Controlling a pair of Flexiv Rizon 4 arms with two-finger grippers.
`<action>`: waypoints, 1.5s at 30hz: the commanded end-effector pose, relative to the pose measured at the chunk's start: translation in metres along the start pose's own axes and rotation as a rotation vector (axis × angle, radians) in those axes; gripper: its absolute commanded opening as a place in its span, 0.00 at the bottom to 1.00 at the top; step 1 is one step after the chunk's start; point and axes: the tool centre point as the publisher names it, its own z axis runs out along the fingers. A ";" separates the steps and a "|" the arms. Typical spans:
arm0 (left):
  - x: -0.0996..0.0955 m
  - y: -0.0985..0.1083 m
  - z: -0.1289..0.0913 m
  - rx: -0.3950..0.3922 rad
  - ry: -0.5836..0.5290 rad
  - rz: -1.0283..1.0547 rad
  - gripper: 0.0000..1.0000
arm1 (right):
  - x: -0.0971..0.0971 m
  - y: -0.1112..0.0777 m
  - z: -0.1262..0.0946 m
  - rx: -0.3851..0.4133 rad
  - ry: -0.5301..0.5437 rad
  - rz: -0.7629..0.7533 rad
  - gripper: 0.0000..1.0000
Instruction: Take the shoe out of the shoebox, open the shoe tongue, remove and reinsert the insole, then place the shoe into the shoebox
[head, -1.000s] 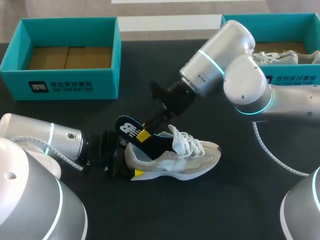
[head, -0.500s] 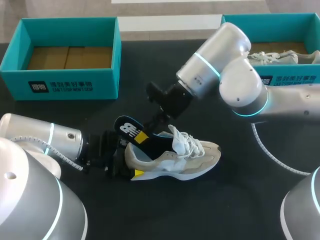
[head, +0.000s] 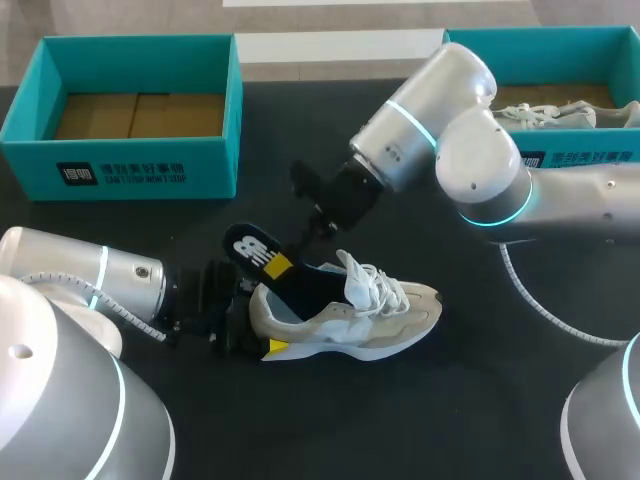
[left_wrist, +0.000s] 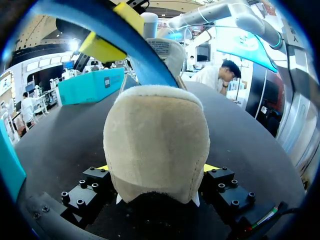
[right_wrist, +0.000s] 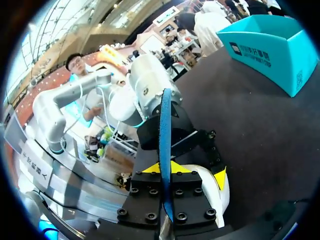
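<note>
A beige and white shoe (head: 370, 315) lies on its sole on the black table, heel to the left. My left gripper (head: 250, 325) grips that heel from both sides; in the left wrist view the heel (left_wrist: 155, 140) fills the gap of the left gripper (left_wrist: 156, 170) between its yellow tips. A dark blue insole (head: 258, 252) with a white logo slants up out of the shoe's opening. My right gripper (head: 283, 266) is shut on it just above the collar. In the right wrist view the insole (right_wrist: 165, 125) stands edge-on in the right gripper (right_wrist: 165, 169), with the shoe (right_wrist: 212, 192) under it.
A teal shoebox (head: 140, 165) with a bare cardboard floor stands at the back left. Another teal box (head: 590, 158) at the back right holds a second shoe (head: 560, 112), behind my right arm. A pale cable (head: 540, 305) curves over the table at the right.
My right gripper has closed on the insole and drawn it a little up and to the left. The left gripper and the shoe have stayed put.
</note>
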 end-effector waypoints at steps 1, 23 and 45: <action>0.002 0.002 0.004 -0.004 0.000 0.001 0.00 | 0.013 0.013 -0.007 -0.057 0.006 0.033 0.00; 0.002 0.002 0.004 -0.004 0.000 0.001 0.00 | 0.034 0.100 -0.041 -0.601 0.105 -0.069 0.00; 0.002 0.002 0.004 -0.004 0.000 0.001 0.00 | 0.038 0.098 -0.052 -0.619 0.137 -0.007 0.00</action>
